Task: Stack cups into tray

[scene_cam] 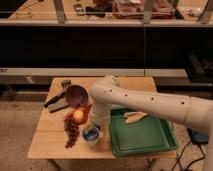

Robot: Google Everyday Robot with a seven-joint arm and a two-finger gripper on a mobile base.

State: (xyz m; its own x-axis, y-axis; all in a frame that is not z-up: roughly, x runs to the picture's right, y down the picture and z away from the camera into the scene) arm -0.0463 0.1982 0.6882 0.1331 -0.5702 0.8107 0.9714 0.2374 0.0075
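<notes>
Gripper (94, 126) over round blue cup (90, 134).

one view only, so nothing is shared between views. the scene is looked down on from above and in front, at a steep angle, from a moderate stand-off. the whole wooden table (50, 142) is taken in, with dark shelving behind. the arm (150, 102) enters from the right edge. the gripper (92, 129) is seen low centre-left, by the green tray (145, 146) and the blue cup (90, 135).
</notes>
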